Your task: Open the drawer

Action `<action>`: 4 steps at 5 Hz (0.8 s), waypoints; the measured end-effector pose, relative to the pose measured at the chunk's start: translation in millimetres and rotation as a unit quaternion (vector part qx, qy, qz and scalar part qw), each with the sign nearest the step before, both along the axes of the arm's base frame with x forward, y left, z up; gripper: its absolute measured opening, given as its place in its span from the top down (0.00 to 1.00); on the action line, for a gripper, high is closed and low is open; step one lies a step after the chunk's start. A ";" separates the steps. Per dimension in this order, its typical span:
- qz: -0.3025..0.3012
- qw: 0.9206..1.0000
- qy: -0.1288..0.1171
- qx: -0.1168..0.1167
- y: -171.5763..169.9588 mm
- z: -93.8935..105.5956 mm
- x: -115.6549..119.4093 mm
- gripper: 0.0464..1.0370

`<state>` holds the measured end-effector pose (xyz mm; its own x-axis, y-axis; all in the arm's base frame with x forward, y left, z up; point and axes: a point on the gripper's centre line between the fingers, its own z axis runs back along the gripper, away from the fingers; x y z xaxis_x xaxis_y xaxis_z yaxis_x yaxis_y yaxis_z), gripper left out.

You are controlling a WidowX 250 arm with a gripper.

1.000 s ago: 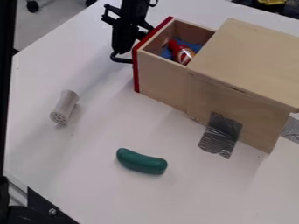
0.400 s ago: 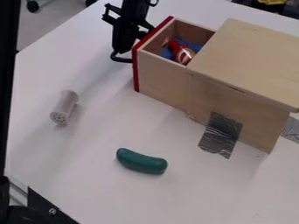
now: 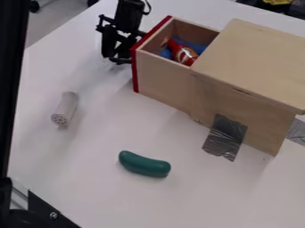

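Dark fingers apparently against the open drawer's red front.

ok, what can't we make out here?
- Camera view: any gripper contact with drawer's red front; outer face turned away.
- Camera view: drawer's rear, under box top.
- Camera view: blue item's full shape, behind red item.
- Camera view: yellow object, cut off by top edge.
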<state>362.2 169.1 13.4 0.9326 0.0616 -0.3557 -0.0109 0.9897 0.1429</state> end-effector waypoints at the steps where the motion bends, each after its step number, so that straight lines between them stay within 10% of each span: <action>1: 0.001 1.000 0.003 -0.015 0.9 1.2 -2.3 0.10; 4: -0.003 0.999 -0.006 -0.050 -7.8 14.5 1.9 0.04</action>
